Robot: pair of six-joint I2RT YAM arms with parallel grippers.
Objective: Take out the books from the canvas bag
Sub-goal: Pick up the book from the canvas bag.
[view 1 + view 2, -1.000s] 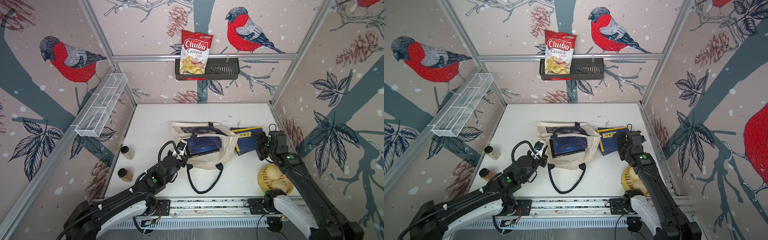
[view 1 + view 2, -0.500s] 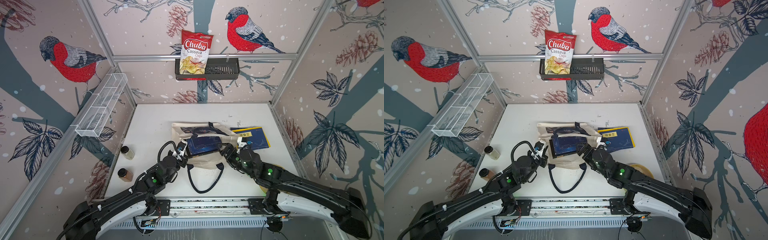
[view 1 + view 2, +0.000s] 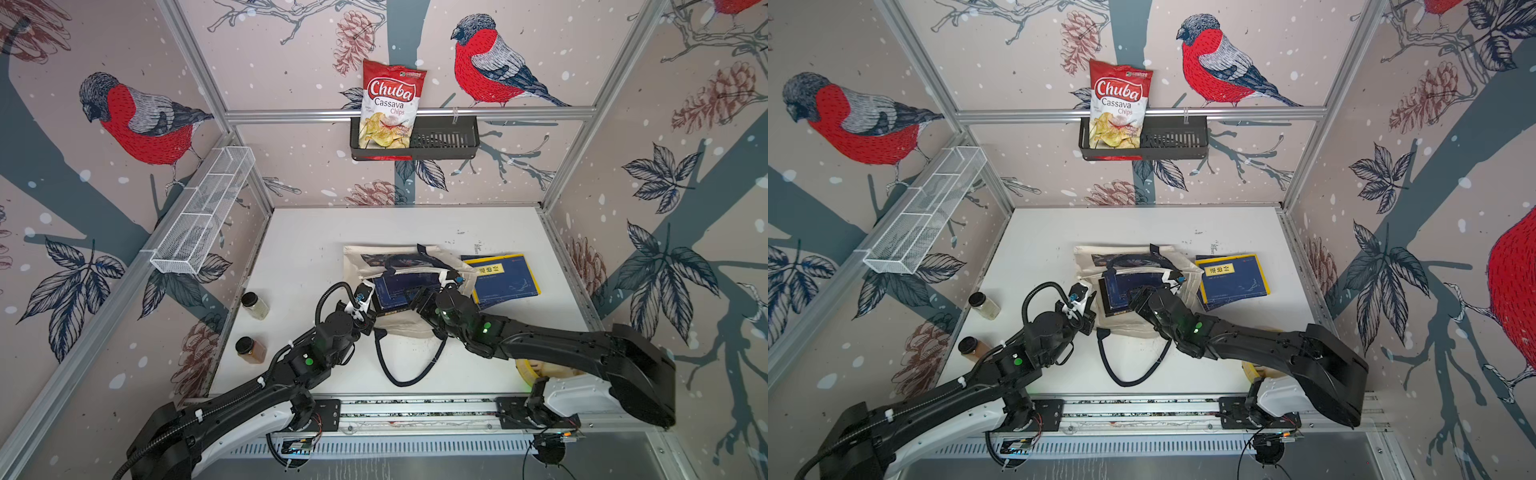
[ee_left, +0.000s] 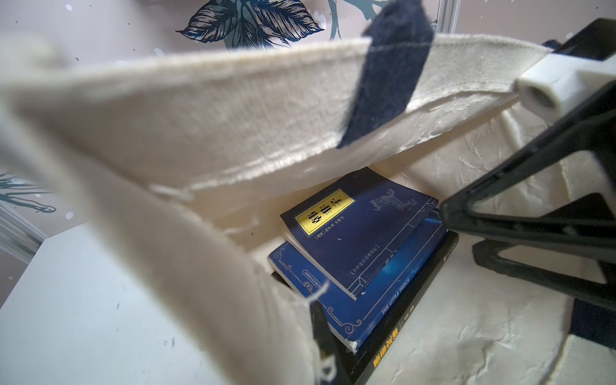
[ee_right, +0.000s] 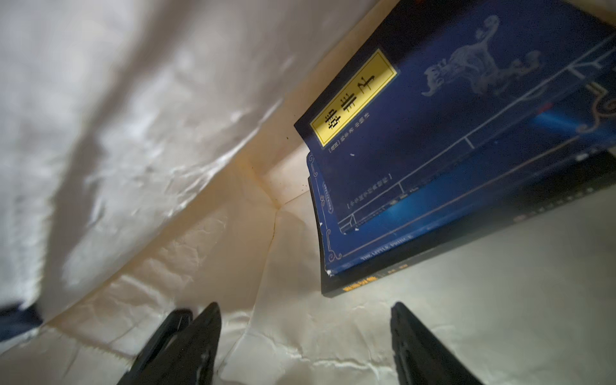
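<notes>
The cream canvas bag (image 3: 357, 257) (image 3: 1088, 257) lies on its side mid-table, mouth toward the front. My left gripper (image 3: 366, 308) (image 3: 1090, 309) (image 4: 315, 346) is shut on the bag's left rim and holds the mouth up. Inside lie three stacked books (image 3: 405, 286) (image 3: 1125, 286) (image 4: 360, 240) (image 5: 433, 133). The top one is navy with a yellow label, the middle one reads "The Little Prince", and the bottom one is black. My right gripper (image 3: 419, 299) (image 3: 1138, 297) (image 5: 305, 333) is inside the mouth, open and empty, just short of the stack. Another navy book (image 3: 505, 278) (image 3: 1233, 276) lies on the table right of the bag.
The bag's navy strap (image 3: 407, 374) loops toward the front edge. Two spice jars (image 3: 255, 305) (image 3: 249, 349) stand at the left. A yellow object (image 3: 528, 368) sits partly under my right arm. A wire basket (image 3: 203, 216) and a black shelf (image 3: 449, 137) with a chips bag hang on the walls.
My right arm swung left from the book on the table into the bag's mouth, and its jaws narrowed slightly. The left gripper kept its hold on the rim.
</notes>
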